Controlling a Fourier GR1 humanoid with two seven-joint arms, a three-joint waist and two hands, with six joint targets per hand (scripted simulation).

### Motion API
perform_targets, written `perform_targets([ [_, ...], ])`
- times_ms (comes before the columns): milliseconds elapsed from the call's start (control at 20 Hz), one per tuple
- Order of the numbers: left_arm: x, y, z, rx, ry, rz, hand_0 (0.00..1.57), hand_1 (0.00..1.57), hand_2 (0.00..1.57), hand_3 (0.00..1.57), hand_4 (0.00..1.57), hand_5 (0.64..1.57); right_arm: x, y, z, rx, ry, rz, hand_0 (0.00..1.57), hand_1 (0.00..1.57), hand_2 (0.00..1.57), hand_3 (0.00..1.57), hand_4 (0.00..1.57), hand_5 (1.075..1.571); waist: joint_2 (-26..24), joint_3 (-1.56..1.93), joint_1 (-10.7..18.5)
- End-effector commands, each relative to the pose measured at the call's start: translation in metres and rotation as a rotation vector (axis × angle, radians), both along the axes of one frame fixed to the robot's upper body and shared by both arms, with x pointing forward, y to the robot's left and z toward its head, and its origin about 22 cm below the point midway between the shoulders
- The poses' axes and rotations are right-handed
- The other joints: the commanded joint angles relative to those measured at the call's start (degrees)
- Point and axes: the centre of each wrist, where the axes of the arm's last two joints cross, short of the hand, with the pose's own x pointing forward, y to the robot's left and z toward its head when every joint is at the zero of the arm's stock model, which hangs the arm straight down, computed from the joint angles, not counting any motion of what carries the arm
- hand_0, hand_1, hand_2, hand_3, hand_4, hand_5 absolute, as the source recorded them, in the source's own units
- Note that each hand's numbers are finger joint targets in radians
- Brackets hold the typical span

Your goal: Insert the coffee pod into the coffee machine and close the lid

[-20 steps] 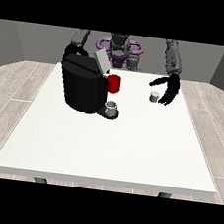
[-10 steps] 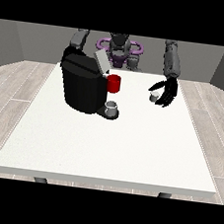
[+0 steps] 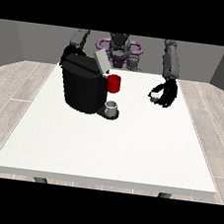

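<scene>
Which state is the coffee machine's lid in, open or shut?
Open. The lid stands tilted up above the coffee machine, not lying flat on its top.

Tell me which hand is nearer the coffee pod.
Left: the hand at the view's right curls around the coffee pod. The other hand is across the table, hidden behind the coffee machine.

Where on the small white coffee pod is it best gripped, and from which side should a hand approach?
Probably across its side wall, coming from the view's right. The coffee pod is small and low, and the hand at the view's right already curls round it there.
</scene>
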Motion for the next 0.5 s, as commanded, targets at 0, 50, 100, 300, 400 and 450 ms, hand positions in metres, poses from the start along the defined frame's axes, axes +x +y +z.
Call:
perform_targets([
  [0,-0.006,0.004,-0.011,0.088,0.024,-0.006,0.93,0.93,1.04,0.82,0.28,1.571,-0.006,0.009,-0.001,0.019,-0.019,0.009,0.00,0.00,0.00,0.00,0.51,1.571,0.07,-0.09,-0.90],
  [50,-0.005,0.012,-0.002,0.117,0.028,-0.017,0.90,0.90,1.01,0.78,0.31,1.571,-0.004,-0.009,-0.013,0.019,-0.005,-0.025,0.00,0.00,0.00,0.00,0.51,1.571,1.08,-0.07,-0.14],
  [100,0.006,-0.006,0.002,0.108,0.036,-0.040,0.97,0.97,1.05,0.79,0.32,1.571,0.007,-0.004,-0.014,0.017,-0.005,-0.041,0.00,0.00,0.00,0.00,0.51,1.571,0.62,-0.07,1.61],
  [300,0.001,0.012,0.000,0.104,0.012,-0.041,1.23,1.23,1.36,1.31,0.47,1.571,0.001,0.000,0.008,0.024,-0.006,0.002,0.00,0.00,0.00,0.00,0.43,1.571,-0.12,-0.10,-0.52],
  [400,0.025,-0.012,0.025,0.097,-0.032,-0.094,1.32,1.32,1.43,1.41,0.55,1.571,0.016,-0.009,0.000,0.042,0.003,-0.042,0.00,0.00,0.00,0.00,0.41,1.571,0.34,-0.07,0.85],
  [450,0.024,0.007,0.035,0.071,-0.052,-0.104,1.42,1.42,1.46,1.42,0.56,1.571,0.002,0.002,-0.003,0.026,0.013,0.010,0.00,0.00,0.00,0.00,0.40,1.571,-0.53,-0.09,-0.50],
])
